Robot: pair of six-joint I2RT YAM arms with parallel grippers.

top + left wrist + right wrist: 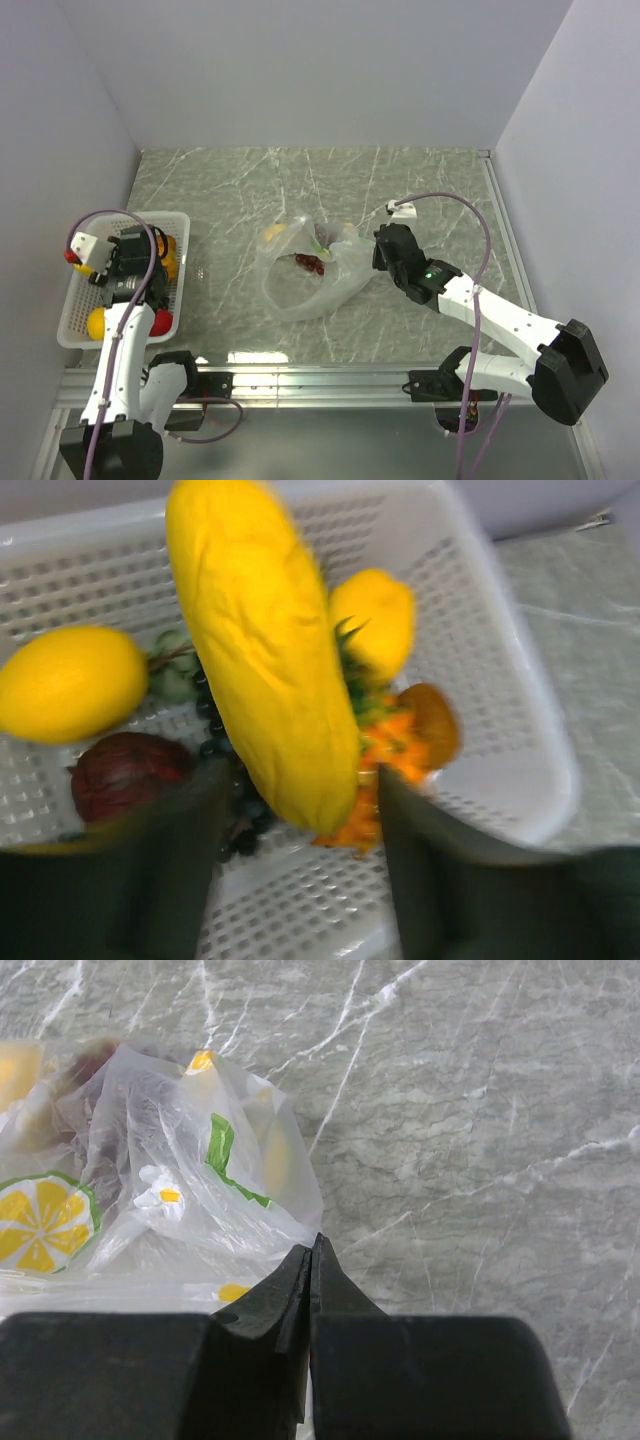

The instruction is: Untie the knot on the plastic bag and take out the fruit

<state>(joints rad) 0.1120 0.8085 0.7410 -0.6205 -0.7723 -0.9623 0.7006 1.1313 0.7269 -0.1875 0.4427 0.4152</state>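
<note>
The plastic bag (310,275) lies crumpled at the table's middle, with a yellow fruit (275,233) and a red item (310,263) still inside. No tied knot shows. My right gripper (378,252) is shut on the bag's right edge; in the right wrist view (312,1245) the film (180,1160) runs under its tips. My left gripper (150,270) is open over the white basket (75,320). In the left wrist view (295,830) the large yellow fruit (260,650) lies between the spread fingers, untouched. The pineapple (390,750), grapes (235,820) and brownish-orange fruit (432,720) lie under it.
The basket (520,750) also holds a lemon (70,680), another yellow fruit (375,615) and a small red fruit (125,775). White walls enclose the marble table on three sides. A metal rail runs along the near edge (320,380).
</note>
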